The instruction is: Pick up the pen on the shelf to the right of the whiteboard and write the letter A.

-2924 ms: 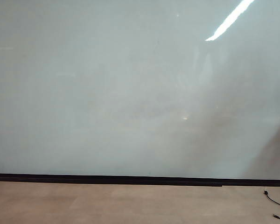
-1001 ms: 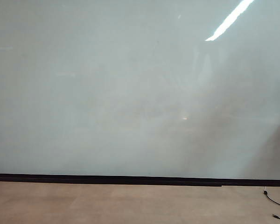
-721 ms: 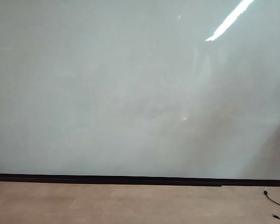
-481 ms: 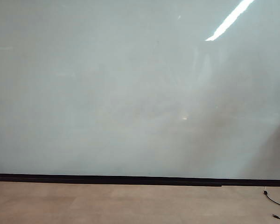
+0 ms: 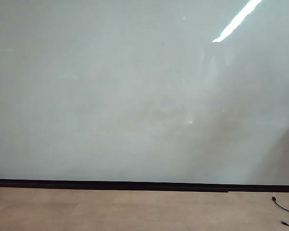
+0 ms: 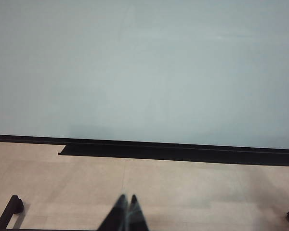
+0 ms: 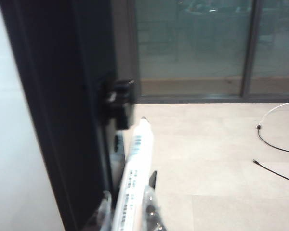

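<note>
Right wrist view: right gripper [image 7: 127,211] down at the dark shelf bracket [image 7: 118,103] on the whiteboard's [image 7: 14,159] right edge, fingers [image 7: 151,211] flanking the pen [image 7: 135,173] on both sides, pinching or very nearly pinching the white barrel. Pen leaning up out of the jaws, black tip uppermost, just beside the bracket. Best handled now by finishing the squeeze squarely across the barrel, below the label band if possible, so no twist under writing pressure. Then a straight lift clear of the bracket before any swing toward the board, to avoid knocking the tip against the frame. Worth checking for slip before moving off.

Left wrist view: left gripper [image 6: 125,216] parked low, well away from the board, fingertips pressed together and empty, above the tan floor [image 6: 183,192].

Exterior view: whiteboard bare, no letter A yet, neither arm in sight; cable [image 5: 285,208] lying on the floor at the right.
</note>
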{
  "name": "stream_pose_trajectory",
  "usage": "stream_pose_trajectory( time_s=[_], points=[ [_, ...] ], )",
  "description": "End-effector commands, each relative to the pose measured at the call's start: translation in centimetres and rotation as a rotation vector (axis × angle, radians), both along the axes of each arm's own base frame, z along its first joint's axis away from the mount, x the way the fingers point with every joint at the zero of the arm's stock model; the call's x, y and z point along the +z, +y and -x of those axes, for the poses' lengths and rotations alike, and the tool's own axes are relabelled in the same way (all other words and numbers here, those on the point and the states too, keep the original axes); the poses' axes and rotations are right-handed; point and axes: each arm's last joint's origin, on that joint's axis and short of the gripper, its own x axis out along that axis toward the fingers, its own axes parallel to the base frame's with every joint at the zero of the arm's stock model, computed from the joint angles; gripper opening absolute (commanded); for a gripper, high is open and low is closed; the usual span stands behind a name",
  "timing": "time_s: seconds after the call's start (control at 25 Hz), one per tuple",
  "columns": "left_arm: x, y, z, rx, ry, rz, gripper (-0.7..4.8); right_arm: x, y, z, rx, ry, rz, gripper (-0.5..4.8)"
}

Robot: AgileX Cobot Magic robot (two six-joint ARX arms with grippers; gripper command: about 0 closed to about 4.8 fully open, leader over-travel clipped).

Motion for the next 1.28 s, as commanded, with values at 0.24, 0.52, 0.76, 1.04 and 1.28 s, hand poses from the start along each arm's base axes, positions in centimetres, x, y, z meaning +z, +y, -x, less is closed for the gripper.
stream_pose_trajectory(
  time_s=[0.24,0.52,0.76,1.04,1.28],
  points=[
    [0.2,0.0,0.0,-0.001,-0.010,-0.004,-0.05,1.3,0.3,0.6,-0.031,-0.046,0.023,-0.06],
    [0.2,0.0,0.0,-0.001,-0.010,-0.004,-0.04,1.6,0.0,0.6,-0.136,-0.046,-0.014,-0.06],
    [0.2,0.0,0.0,-0.001,-0.010,-0.004,-0.05,1.5,0.2,1.6,-0.327,-0.052,-0.063,-0.06],
    [0.2,0.0,0.0,-0.001,-0.010,-0.004,-0.05,2.9,3.8,4.2,-0.584,-0.093,-0.121,-0.06],
    [0.2,0.0,0.0,-0.001,-0.010,-0.004,-0.05,5.5,9.2,7.0,-0.573,-0.099,-0.141,-0.06]
  ],
)
